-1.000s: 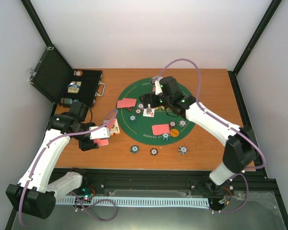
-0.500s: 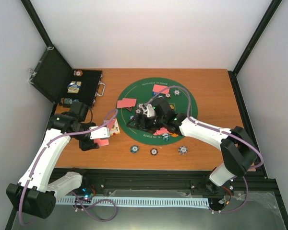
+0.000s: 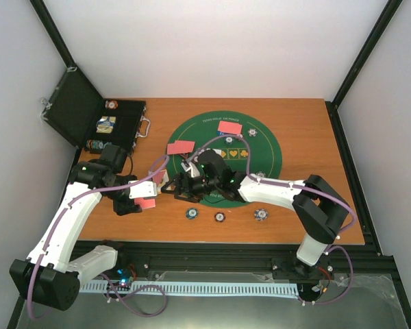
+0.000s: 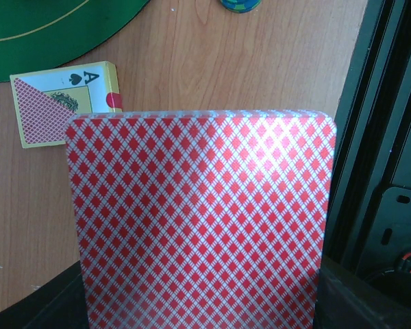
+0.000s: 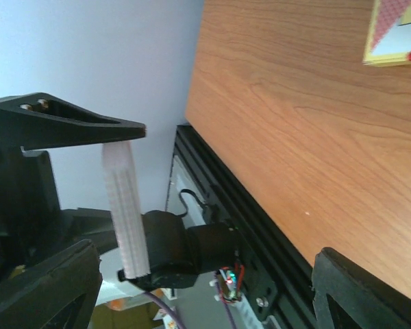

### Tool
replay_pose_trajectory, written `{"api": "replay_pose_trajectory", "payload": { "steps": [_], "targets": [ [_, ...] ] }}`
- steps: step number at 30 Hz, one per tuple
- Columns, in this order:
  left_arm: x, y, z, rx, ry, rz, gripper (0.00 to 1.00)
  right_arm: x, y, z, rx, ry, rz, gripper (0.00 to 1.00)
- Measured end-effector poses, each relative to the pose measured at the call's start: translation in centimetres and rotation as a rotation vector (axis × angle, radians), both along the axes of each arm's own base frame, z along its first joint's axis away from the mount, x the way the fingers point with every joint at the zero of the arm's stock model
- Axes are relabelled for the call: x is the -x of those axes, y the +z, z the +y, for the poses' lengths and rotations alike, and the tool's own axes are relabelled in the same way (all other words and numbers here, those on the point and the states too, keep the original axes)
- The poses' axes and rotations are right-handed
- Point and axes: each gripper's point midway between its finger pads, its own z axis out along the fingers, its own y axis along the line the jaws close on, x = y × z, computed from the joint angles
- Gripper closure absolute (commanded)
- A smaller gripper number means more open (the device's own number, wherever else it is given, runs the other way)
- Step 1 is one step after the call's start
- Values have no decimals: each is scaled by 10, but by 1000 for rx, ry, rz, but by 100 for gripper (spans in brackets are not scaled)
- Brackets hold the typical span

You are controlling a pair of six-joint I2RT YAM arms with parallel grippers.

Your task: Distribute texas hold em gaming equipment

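Little room separates right gripper point(image 3: 171, 186) from held deck point(image 4: 198, 219).

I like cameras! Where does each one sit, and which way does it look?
Top camera: above and behind the arms, looking down on the table, green mat, left arm and right arm.
Left wrist camera: on the left arm, looking past its fingers at the red-backed cards they hold.
Right wrist camera: on the right arm, low over the table, looking between its open fingers toward those cards.
Shared: both wrist views show the cards and the card box.
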Motion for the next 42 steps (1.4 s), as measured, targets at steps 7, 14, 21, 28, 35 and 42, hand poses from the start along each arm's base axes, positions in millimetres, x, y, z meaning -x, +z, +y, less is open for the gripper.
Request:
{"api": "replay_pose_trajectory", "payload": {
  "steps": [7,14,21,28,35,42],
  "targets": [
    [-1,0,-1,4,-1,-3,99,12,10,25,-79,27,26,30],
    [-3,1,-3,14,-2,-10,99,21,12,46,-122,51,58,34],
    [-3,1,-3,15,-2,-11,99,27,16,63,-167,77,67,34],
    [-3,1,-3,15,-2,-11,99,27,5,79,-176,95,97,36],
    [-3,1,-3,14,-3,-11,99,27,-2,87,-193,103,117,45],
    [-2,1,-5,29,-7,-7,99,27,-4,76,-206,102,110,49]
  ]
}}
